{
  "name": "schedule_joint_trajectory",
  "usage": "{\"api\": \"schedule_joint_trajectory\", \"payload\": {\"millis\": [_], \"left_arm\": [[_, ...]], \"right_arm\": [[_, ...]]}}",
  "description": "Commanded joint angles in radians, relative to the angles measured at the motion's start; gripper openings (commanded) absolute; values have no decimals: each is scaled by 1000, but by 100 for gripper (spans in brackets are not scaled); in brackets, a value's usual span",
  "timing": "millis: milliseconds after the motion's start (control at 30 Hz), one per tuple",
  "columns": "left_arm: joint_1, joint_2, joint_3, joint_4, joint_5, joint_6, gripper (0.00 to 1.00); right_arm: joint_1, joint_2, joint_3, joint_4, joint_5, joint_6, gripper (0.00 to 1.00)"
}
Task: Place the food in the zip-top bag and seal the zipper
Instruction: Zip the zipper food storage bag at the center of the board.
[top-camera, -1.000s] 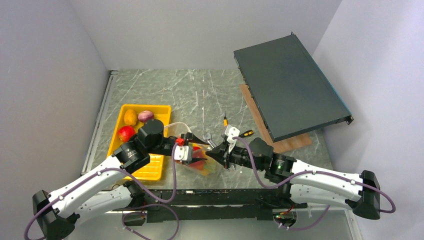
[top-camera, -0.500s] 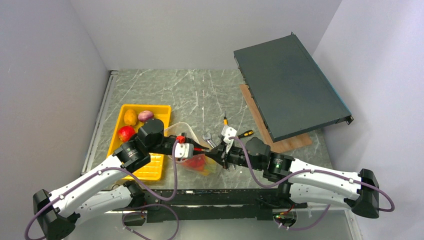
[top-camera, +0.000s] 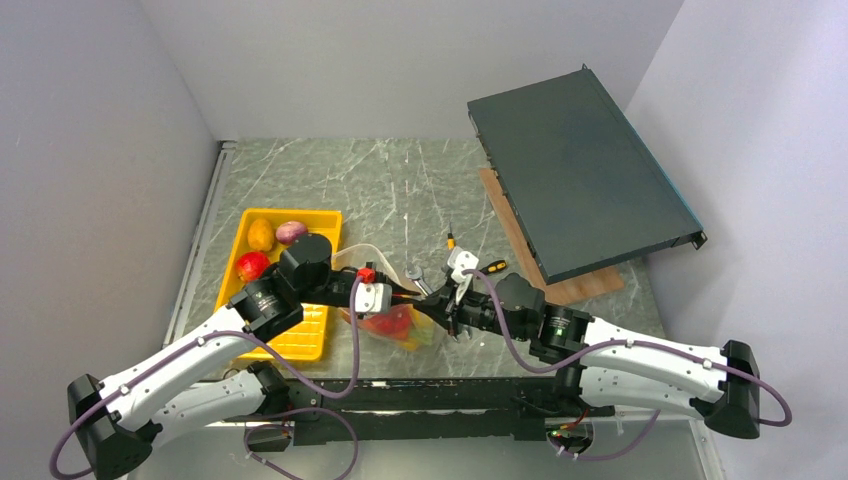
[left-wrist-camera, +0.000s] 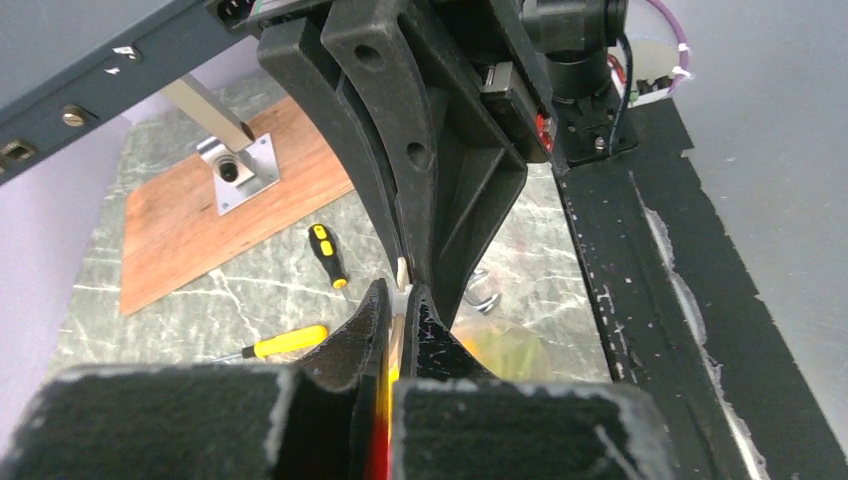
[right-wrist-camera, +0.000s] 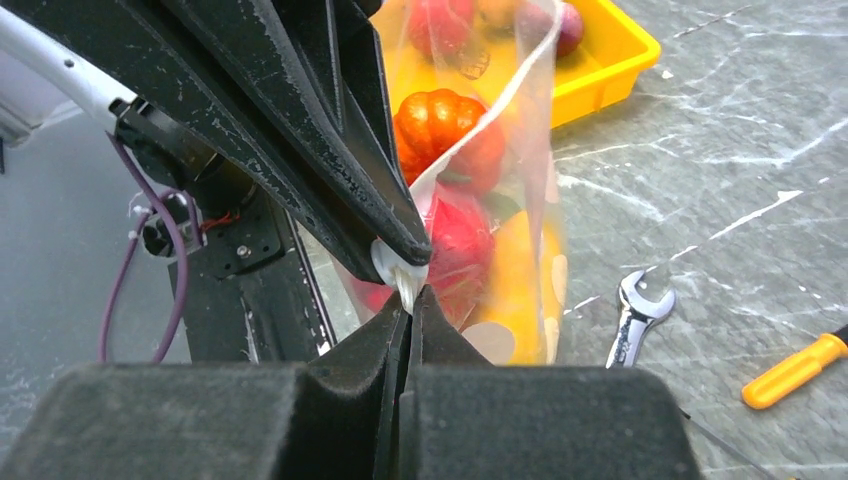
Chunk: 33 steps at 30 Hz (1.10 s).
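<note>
The zip-top bag (top-camera: 400, 327) hangs between both grippers near the table's front edge. Inside it I see food: an orange pumpkin-like piece (right-wrist-camera: 446, 124), a red piece (right-wrist-camera: 462, 250) and a yellow one (right-wrist-camera: 520, 270). My left gripper (left-wrist-camera: 402, 290) is shut on the zipper (left-wrist-camera: 402, 272) at the bag's mouth. My right gripper (right-wrist-camera: 410, 292) is shut on the same white zipper (right-wrist-camera: 398, 268), tip to tip with the left fingers (right-wrist-camera: 330, 150). More food lies in the yellow tray (top-camera: 300, 340): an orange piece (top-camera: 261, 235), a purple one (top-camera: 291, 232) and a red one (top-camera: 252, 266).
A steel wrench (top-camera: 417, 276) and two yellow-handled screwdrivers (top-camera: 490, 267) (top-camera: 451, 241) lie just behind the bag. A dark flat case (top-camera: 580, 170) leans over a wooden board (top-camera: 545, 275) at the back right. Black tape edges the table's front (left-wrist-camera: 640, 300).
My left gripper has closed on the bag's zipper edge and shifted slightly right, meeting the right gripper. The right gripper has stayed shut on the zipper.
</note>
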Motion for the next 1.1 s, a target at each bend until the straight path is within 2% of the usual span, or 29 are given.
{"api": "schedule_joint_trajectory", "payload": {"millis": [0,267,400,567,667,833,900,1067], "left_arm": [[1,-9,26,-51,-87,51,0],[3,-66,10,-67,-151,90,0],[4,-91,-2,-68,-165,106,0],[6,-74,8,-82,-132,108,0],[5,-62,15,-94,-124,109,0],[5,-64,12,-90,-118,109,0],[5,-66,12,-90,-117,110,0],[6,-66,11,-88,-107,108,0]], "right_arm": [[-3,-76,59,15,95,41,0],[-4,-190,55,-131,222,67,0],[-3,-203,69,-205,140,36,0],[-3,-124,128,-293,61,22,0],[-4,-88,159,-354,96,32,25],[-4,-17,253,-470,73,30,46],[-5,15,300,-516,71,39,52],[-3,92,429,-591,42,25,56]]}}
